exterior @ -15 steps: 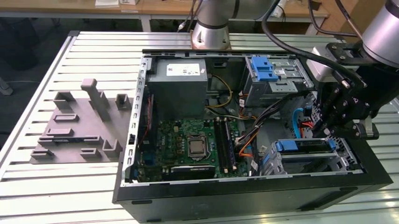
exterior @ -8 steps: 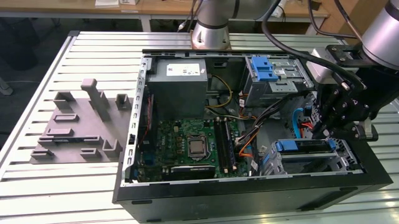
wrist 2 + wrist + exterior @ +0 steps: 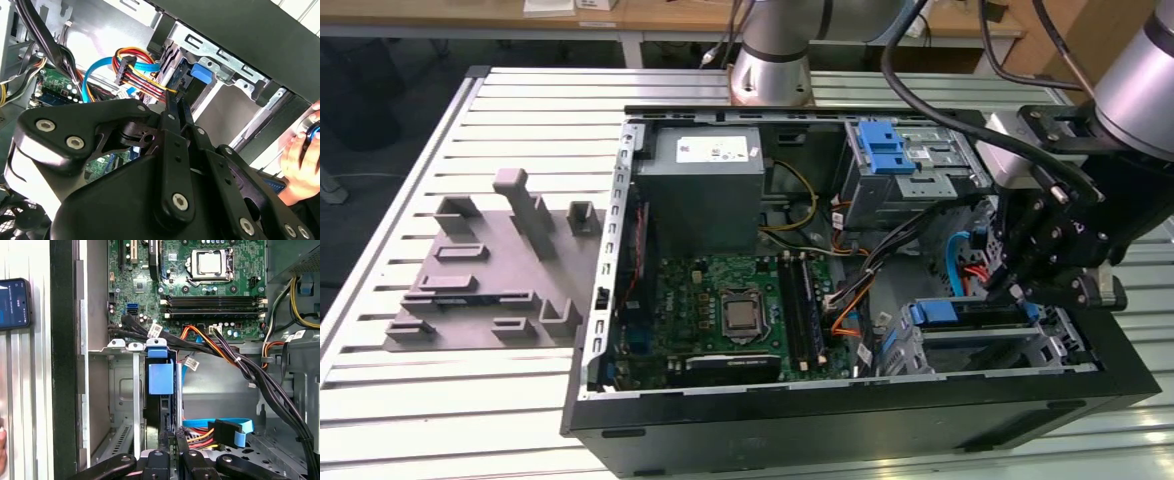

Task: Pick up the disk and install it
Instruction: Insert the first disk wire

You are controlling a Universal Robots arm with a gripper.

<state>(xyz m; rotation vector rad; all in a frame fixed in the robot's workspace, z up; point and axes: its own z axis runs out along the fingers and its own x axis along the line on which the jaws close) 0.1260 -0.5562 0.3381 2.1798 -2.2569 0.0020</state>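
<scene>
In the exterior view the gripper [image 3: 1017,292] hangs just beside the disk [image 3: 967,313] in its bay [image 3: 1047,350], in the second wrist view its fingers [image 3: 176,112] look pressed together, and in the first wrist view the disk stands slotted: installing, likely needing a straight push.

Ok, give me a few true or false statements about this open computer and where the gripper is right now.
1. The computer case lies open on a slatted metal table. True.
2. The disk, with its blue frame, stands on edge in the drive cage. True.
3. The gripper is above the grey moulded fixture. False: it is at the drive cage, at the exterior view's right end of the case.
4. A cooler fan covers the processor socket. False: the socket is uncovered and the chip's metal top shows.
5. The grey moulded fixture sits inside the case. False: it is on the table, on the exterior view's left of the case.
</scene>
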